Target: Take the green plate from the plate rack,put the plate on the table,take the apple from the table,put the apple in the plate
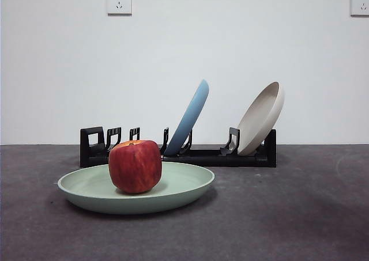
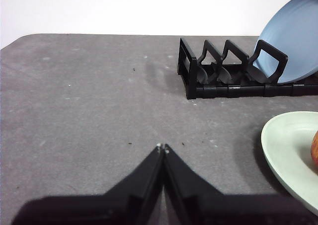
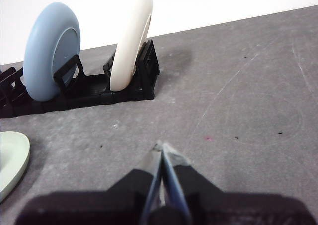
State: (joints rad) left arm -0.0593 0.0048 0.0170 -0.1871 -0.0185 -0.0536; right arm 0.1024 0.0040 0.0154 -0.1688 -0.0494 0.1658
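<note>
The pale green plate [image 1: 173, 189] lies flat on the dark grey table [image 1: 300, 215], in front of the black plate rack [image 1: 230, 155]. The red apple [image 1: 135, 165] sits upright in the plate, at its middle. In the left wrist view the plate's edge [image 2: 283, 150] and a sliver of the apple [image 2: 315, 148] show beside the rack [image 2: 223, 73]. My left gripper [image 2: 162, 147] is shut and empty over bare table, apart from the plate. My right gripper [image 3: 162, 146] is shut and empty over the table, apart from the rack [image 3: 89, 93] and the plate's edge [image 3: 11, 160].
A light blue plate [image 1: 189, 118] and a beige plate [image 1: 260, 118] lean in the rack's slots. They also show in the right wrist view, blue [image 3: 49, 51] and beige [image 3: 131, 41]. Two wall sockets [image 1: 119, 2] sit high on the white wall.
</note>
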